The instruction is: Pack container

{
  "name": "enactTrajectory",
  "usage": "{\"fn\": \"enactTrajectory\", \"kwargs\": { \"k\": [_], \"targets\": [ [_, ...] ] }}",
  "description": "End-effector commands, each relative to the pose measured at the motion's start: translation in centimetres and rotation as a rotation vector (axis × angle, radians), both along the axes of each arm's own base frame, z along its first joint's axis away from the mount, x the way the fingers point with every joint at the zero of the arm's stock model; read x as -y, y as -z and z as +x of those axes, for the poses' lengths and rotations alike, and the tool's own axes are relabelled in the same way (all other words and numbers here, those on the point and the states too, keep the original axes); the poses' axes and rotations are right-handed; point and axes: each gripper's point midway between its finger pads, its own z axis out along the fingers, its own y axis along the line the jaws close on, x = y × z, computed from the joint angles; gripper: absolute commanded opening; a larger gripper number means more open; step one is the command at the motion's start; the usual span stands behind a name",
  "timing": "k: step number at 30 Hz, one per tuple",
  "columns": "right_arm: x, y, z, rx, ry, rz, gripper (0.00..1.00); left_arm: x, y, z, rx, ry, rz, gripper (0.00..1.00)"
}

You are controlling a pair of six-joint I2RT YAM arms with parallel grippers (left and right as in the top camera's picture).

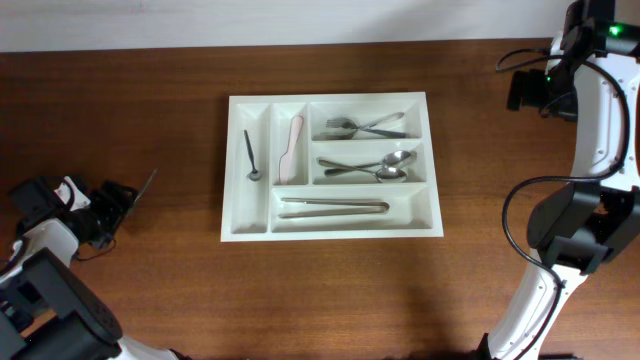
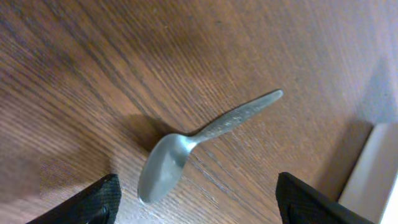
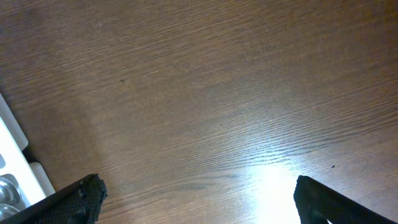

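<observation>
The white cutlery tray (image 1: 350,98) lies mid-table. It holds a small dark spoon (image 1: 250,155), a pink-handled utensil (image 1: 291,150), forks (image 1: 365,127), spoons (image 1: 375,167) and tongs (image 1: 335,206), each kind in its own compartment. A loose metal spoon (image 2: 205,140) lies on the wood left of the tray, also seen in the overhead view (image 1: 146,187). My left gripper (image 2: 199,208) is open just above the table, its fingers either side of the spoon's bowl, not touching it. My right gripper (image 3: 199,202) is open and empty over bare wood, right of the tray.
The tray's corner (image 2: 380,174) shows at the right edge of the left wrist view, and its edge (image 3: 15,155) at the left of the right wrist view. The right arm's base and cable (image 1: 575,235) stand at the table's right side.
</observation>
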Motion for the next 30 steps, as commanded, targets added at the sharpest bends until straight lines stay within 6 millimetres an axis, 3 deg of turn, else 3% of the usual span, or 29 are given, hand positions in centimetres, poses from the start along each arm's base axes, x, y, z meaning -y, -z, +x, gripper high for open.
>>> {"fn": "enactTrajectory", "kwargs": {
  "k": [1, 5, 30],
  "targets": [
    [-0.27, -1.48, -0.02, 0.033, -0.009, -0.008, 0.99, 0.05, 1.53, -0.46, -0.027, -0.012, -0.023, 0.75],
    [-0.27, -1.48, -0.02, 0.033, -0.009, -0.008, 0.99, -0.15, 1.55, -0.19, -0.021, -0.04, -0.035, 0.6],
    [-0.27, -1.48, -0.02, 0.033, -0.009, -0.008, 0.99, -0.22, 1.49, -0.1, -0.018, -0.046, -0.036, 0.02]
  ]
}}
